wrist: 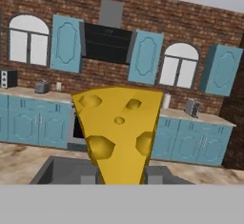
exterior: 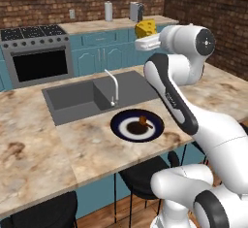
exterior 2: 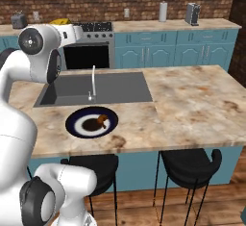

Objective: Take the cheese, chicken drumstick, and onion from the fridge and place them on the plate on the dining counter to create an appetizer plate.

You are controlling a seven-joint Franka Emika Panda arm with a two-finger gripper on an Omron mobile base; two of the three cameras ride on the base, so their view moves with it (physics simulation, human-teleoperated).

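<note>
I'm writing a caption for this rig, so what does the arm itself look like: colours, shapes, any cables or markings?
The arm is glossy white, built of rounded, tubular segments. Dark grey to black bands run along the links at the joints, and round dark caps close the joint ends. No loose cables show. Any markings are too small to read.

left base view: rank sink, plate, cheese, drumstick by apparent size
1. sink, largest by far
2. plate
3. cheese, held up in the gripper, so distance from the camera may skew it
4. drumstick, smallest, lying on the plate
</note>
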